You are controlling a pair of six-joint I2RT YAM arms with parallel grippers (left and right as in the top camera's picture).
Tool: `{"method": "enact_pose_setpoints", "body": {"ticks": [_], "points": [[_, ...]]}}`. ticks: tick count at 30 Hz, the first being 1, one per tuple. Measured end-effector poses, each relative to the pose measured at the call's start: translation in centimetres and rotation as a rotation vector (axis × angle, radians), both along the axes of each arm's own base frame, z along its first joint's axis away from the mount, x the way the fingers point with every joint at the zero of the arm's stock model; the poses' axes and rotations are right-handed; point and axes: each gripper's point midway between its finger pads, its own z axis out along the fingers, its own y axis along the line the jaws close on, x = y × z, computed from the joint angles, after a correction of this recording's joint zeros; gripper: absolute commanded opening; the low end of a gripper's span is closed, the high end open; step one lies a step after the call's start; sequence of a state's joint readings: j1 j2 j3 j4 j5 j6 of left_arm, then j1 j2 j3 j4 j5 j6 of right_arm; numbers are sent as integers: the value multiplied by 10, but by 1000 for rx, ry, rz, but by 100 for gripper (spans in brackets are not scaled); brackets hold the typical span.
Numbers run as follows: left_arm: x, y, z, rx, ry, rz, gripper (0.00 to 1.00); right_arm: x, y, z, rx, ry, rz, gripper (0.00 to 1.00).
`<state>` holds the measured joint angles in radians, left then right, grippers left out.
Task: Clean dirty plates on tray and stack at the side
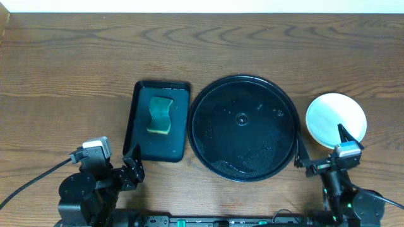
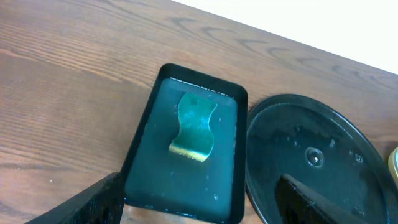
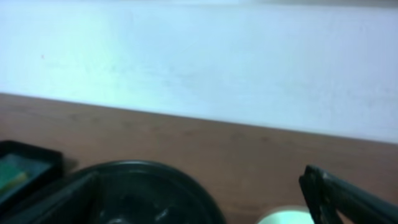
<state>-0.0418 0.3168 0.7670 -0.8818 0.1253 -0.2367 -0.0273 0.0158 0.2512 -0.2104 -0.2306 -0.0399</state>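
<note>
Only 1 white plate shows, just right of the round black tray; anything stacked beneath it is hidden. The left gripper gapes wide and empty near the rectangular tray, which holds a sponge. The right gripper is spread wide and empty, with 1 finger overlapping the plate's near edge.

Dark wooden table, white wall
</note>
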Motion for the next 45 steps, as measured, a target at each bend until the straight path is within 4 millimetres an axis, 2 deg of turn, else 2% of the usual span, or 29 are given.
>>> {"method": "enact_pose_setpoints", "body": {"ticks": [5, 8, 13, 36, 41, 45], "points": [[0, 0, 0, 0, 0, 0, 78, 16, -1, -25, -53, -92, -7, 99], [0, 0, 0, 0, 0, 0, 78, 21, -1, -52, -63, -38, -6, 99], [0, 0, 0, 0, 0, 0, 78, 21, -2, -78, -71, 67, -6, 99], [0, 0, 0, 0, 0, 0, 78, 21, -2, -78, -74, 68, -6, 99], [-4, 6, -13, 44, 41, 12, 78, 21, -2, -78, -74, 68, -6, 99], [7, 15, -30, 55, -10, 57, 78, 21, -2, -78, -74, 68, -7, 99]]}}
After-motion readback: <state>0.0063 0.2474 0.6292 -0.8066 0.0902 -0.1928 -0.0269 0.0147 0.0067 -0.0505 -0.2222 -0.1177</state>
